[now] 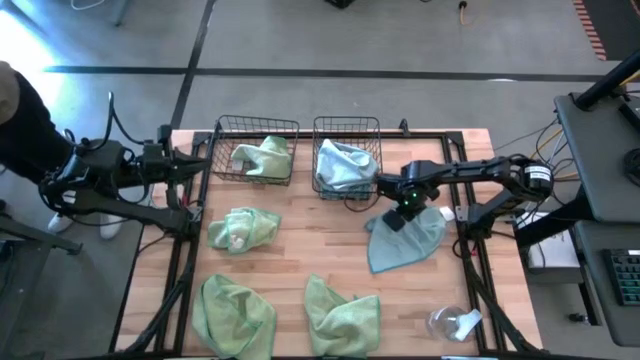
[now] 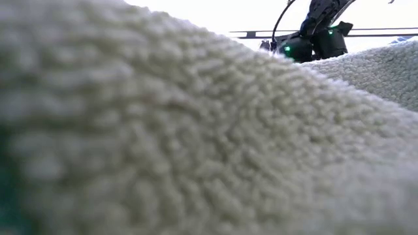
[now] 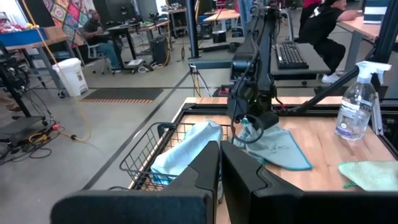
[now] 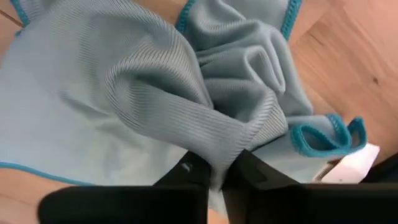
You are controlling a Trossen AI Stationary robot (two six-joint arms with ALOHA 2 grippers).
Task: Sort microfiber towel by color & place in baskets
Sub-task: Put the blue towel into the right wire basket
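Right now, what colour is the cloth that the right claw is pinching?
Pale blue-grey towel with teal edging, clearest in the right wrist view.

Even overhead light falls on the pale wooden table (image 1: 300, 250), with only soft, short shadows beneath the crumpled light green cloths (image 1: 243, 229). At table height, a fuzzy whitish cloth (image 2: 163, 143) pressed against the lens fills the low view, blurred at its left, under a washed-out bright background. The wrist views are bright.

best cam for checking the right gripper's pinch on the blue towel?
Right wrist view: the right gripper is shut on a fold of the blue towel, seen close up. The high view shows gripper and towel small, right of the baskets. The left wrist view shows them distantly. The low view is blocked by cloth.
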